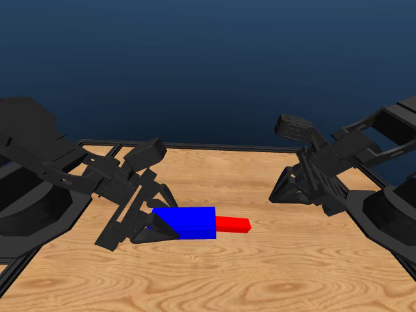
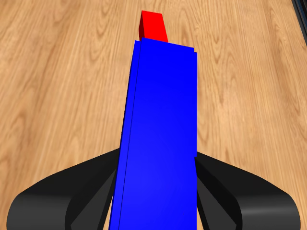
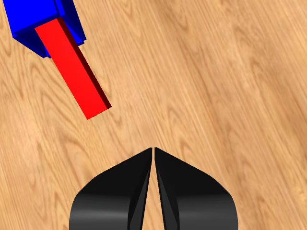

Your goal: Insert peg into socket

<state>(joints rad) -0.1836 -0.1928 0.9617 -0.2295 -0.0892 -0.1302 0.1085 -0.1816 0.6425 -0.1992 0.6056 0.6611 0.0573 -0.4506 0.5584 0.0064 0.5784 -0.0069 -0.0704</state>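
Head view: socket (image 1: 185, 222) lies low near the table (image 1: 260, 273), peg (image 1: 233, 225) already in it, poking out the right end. Left gripper (image 1: 159, 229) is clamped on the socket's left end, arm reaching down low.

Left wrist: jaws hug both socket (image 2: 160, 134) sides. If it lets go unevenly, the peg (image 2: 153, 26) could slide out.

Right wrist: right gripper (image 3: 153, 155) pinched closed on nothing, clear of the peg (image 3: 72, 67).
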